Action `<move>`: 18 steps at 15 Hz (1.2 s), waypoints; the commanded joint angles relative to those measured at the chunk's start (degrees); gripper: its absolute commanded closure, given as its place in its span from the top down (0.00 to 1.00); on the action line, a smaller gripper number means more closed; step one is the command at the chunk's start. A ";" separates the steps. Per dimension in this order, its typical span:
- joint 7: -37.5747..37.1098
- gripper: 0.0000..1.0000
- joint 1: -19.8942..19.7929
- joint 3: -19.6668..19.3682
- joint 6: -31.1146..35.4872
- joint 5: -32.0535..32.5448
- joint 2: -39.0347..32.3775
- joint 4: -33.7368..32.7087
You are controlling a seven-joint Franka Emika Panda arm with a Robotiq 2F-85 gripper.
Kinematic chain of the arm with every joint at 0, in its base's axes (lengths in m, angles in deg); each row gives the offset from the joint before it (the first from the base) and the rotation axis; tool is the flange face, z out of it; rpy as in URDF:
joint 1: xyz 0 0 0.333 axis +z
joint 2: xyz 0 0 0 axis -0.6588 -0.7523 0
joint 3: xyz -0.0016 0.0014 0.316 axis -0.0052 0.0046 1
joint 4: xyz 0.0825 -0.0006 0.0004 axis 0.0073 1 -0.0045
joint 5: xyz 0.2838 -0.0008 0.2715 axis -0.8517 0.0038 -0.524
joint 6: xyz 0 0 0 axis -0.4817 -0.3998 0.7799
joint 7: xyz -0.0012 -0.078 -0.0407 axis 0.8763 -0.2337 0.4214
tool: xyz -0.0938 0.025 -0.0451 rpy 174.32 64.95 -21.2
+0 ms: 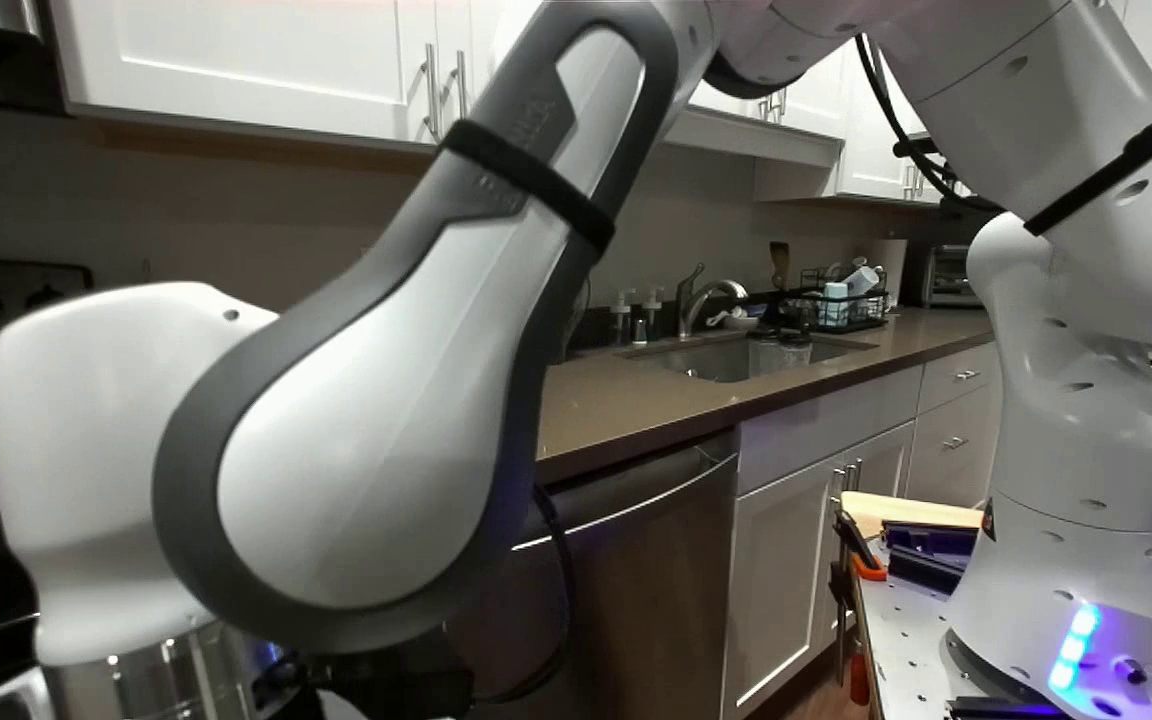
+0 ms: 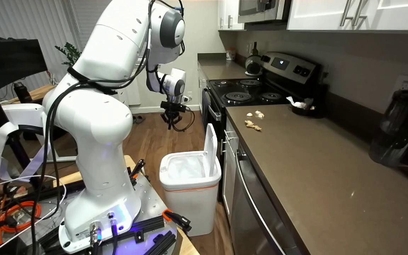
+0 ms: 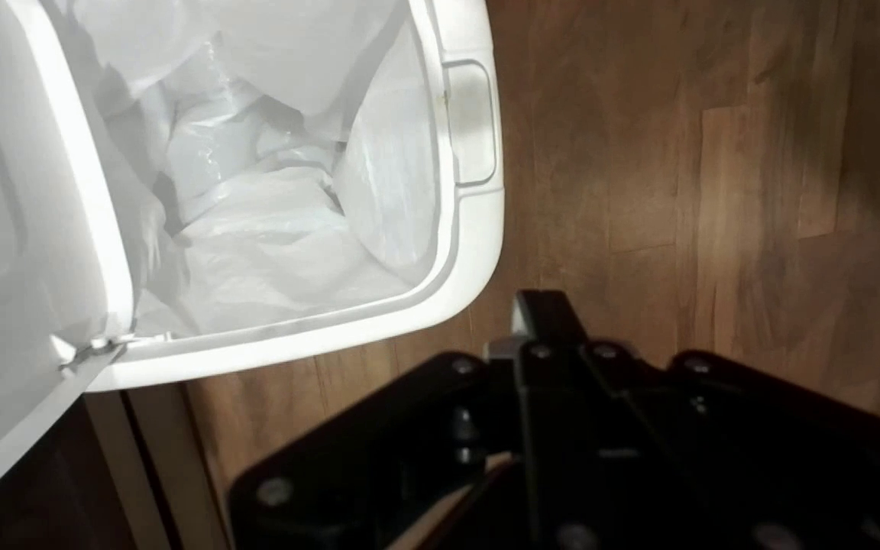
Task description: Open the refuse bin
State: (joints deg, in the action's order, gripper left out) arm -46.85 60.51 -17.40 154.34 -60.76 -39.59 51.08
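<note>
The refuse bin (image 2: 191,209) is white and stands on the floor between the robot's table and the counter. Its lid (image 2: 211,150) stands up on the counter side, so the bin is open. In the wrist view the bin's rim (image 3: 478,229) surrounds a white liner bag (image 3: 272,229), and the raised lid (image 3: 12,229) fills the left edge. My gripper (image 2: 171,122) hangs above and beyond the bin, apart from it. In the wrist view the gripper's fingertips (image 3: 547,313) are together with nothing visible between them, over floor beside the bin's corner. The bin is out of view in an exterior view filled by the arm.
The counter (image 2: 317,170) with the dishwasher (image 2: 257,212) runs along one side of the bin. The stove (image 2: 246,92) stands farther along it. The robot's table (image 2: 147,191) is on the bin's other side, with a clamp (image 2: 179,217) at its edge.
</note>
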 commanded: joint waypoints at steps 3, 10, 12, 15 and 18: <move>-0.88 0.00 0.62 -1.94 -2.42 -0.24 11.15 4.24; -4.84 0.00 1.93 -7.42 -2.50 6.59 22.08 4.33; -6.04 0.00 1.78 -8.22 -3.86 7.79 24.02 4.14; -7.00 0.28 1.23 -8.59 -6.24 8.17 27.19 4.58; -5.18 0.20 0.69 -8.17 -5.53 6.83 25.75 2.65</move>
